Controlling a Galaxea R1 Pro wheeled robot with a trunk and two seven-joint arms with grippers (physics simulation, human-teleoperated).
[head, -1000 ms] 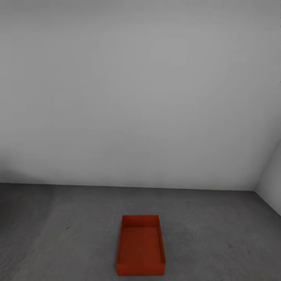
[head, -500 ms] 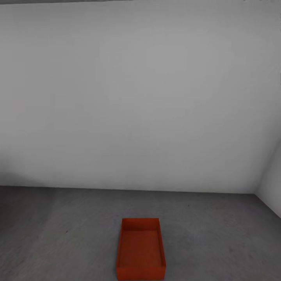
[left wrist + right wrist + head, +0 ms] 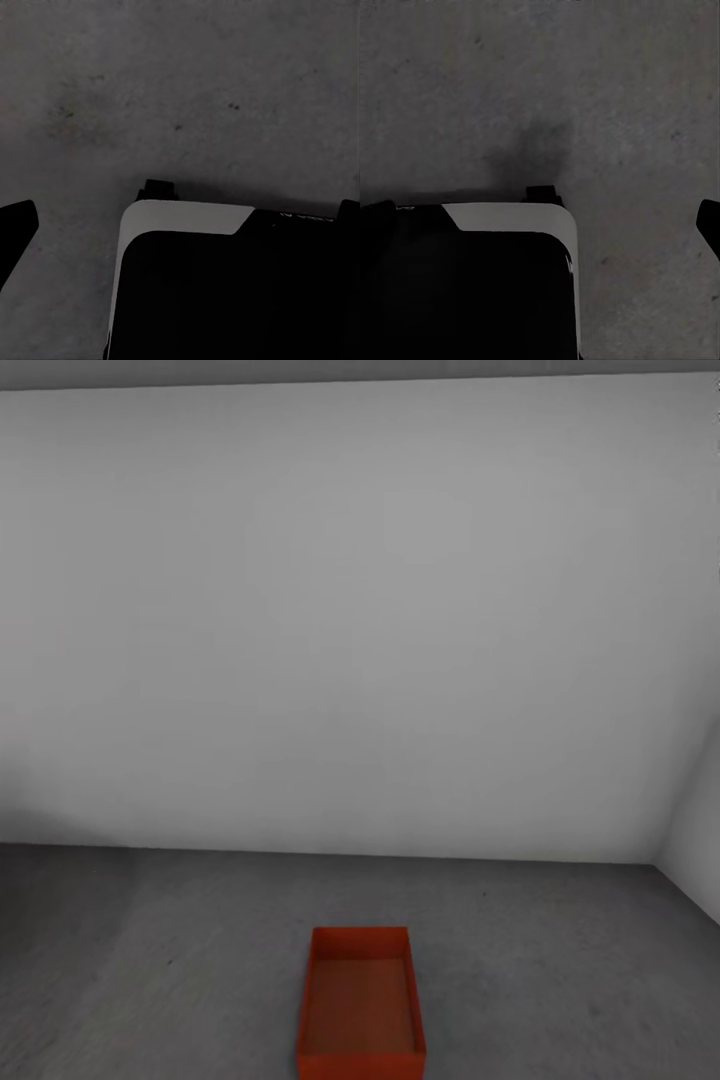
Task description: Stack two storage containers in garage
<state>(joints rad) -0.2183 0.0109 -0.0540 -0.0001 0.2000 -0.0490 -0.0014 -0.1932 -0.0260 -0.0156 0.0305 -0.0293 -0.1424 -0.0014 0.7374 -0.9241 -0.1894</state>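
One orange-red storage container (image 3: pixel 360 1005) stands upright and empty on the dark grey concrete floor (image 3: pixel 150 960) of the garage, low in the middle of the head view, its near end cut by the picture's edge. In the left wrist view my left gripper (image 3: pixel 180 225) hangs open over bare floor (image 3: pixel 187 90), one dark fingertip (image 3: pixel 15 232) at the frame's edge. The right wrist view has my right gripper (image 3: pixel 540 217) open too, with a dark fingertip (image 3: pixel 709 222) at the edge. Neither holds anything.
A pale grey wall (image 3: pixel 360 610) stands a short way behind the container, and a side wall (image 3: pixel 695 830) meets it at the right corner. My own black and white base (image 3: pixel 225 292) sits below the left gripper, and its other side (image 3: pixel 465 285) below the right one.
The whole head picture has slid down a little, so the camera has tilted up: a ceiling edge now appears at the top. The container itself has not moved.
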